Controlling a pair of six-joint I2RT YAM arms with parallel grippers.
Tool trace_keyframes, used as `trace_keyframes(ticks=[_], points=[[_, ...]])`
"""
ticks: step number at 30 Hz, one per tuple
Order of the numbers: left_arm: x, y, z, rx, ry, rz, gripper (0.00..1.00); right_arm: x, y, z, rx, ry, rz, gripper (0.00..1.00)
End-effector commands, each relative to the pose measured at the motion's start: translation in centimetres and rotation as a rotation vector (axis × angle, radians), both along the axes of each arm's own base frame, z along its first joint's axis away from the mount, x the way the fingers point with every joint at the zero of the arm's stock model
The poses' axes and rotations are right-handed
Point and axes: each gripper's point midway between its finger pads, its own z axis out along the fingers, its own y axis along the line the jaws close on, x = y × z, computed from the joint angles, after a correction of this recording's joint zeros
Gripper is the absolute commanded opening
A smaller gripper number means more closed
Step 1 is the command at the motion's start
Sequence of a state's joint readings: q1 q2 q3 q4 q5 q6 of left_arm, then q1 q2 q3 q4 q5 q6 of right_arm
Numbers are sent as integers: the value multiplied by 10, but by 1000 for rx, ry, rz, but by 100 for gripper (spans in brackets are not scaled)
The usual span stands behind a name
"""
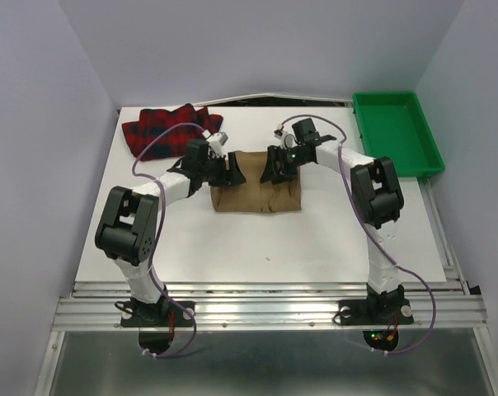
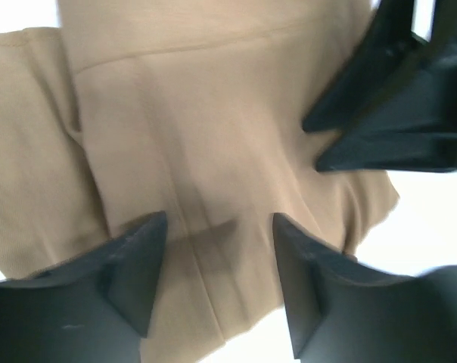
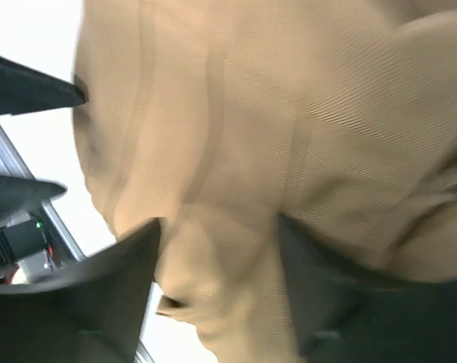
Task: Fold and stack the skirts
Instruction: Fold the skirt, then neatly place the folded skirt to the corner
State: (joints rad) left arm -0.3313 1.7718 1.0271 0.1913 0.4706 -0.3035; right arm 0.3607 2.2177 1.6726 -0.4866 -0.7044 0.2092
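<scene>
The tan-brown skirt (image 1: 257, 196) lies folded in the middle of the table. The red plaid skirt (image 1: 162, 132) lies bunched at the back left. My left gripper (image 1: 229, 171) is open over the tan skirt's left part; in the left wrist view (image 2: 219, 249) the cloth (image 2: 198, 136) fills the gap between its spread fingers (image 2: 130, 280). My right gripper (image 1: 275, 169) is open over the skirt's middle, just right of the left one. In the right wrist view (image 3: 217, 257) tan cloth (image 3: 289, 113) lies between its fingers (image 3: 115, 287).
A green plastic tray (image 1: 397, 132) stands at the back right. The two grippers are close together: the right one's fingers show in the left wrist view (image 2: 395, 106), the left one's in the right wrist view (image 3: 24, 91). Grey walls close in the table.
</scene>
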Motion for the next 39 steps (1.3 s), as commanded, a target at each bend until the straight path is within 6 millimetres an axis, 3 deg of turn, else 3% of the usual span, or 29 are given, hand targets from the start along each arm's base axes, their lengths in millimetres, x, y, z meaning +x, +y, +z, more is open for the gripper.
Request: trace_keyframes(ticks=[1,4,6,8,9,11,13,15,19,22,28,33,39], points=[[9,3,73,-2,-192,-7,76,34,-5,45,-29,-153,-82,73],[2,24,106,15,-273,75,80,24,-10,85,22,-132,-166,91],[-10,35,120,-18,-288,123,82,19,-16,100,56,-113,-245,98],[-22,38,119,-46,-268,129,86,12,-24,104,56,-114,-313,100],[-32,39,111,-75,-227,141,92,3,-34,102,55,-103,-364,100],[-43,37,98,-116,-164,152,94,-7,-51,84,1,-91,-457,100],[-53,39,75,-145,-58,199,95,-7,-69,68,-74,-111,-538,100],[-55,42,61,-155,-22,226,99,-13,-85,51,-113,-101,-601,100],[-40,59,52,-103,-9,341,99,-19,-106,26,-169,-100,-691,100],[-35,69,36,-81,20,402,99,-18,-105,14,-141,-104,-720,100],[-43,65,4,-111,88,395,99,-16,-95,-13,-81,-77,-712,100],[-39,60,-26,-98,164,386,99,-6,-89,-19,-54,-113,-691,100],[-25,54,-42,-105,207,394,99,4,-82,-19,-21,-115,-692,100]])
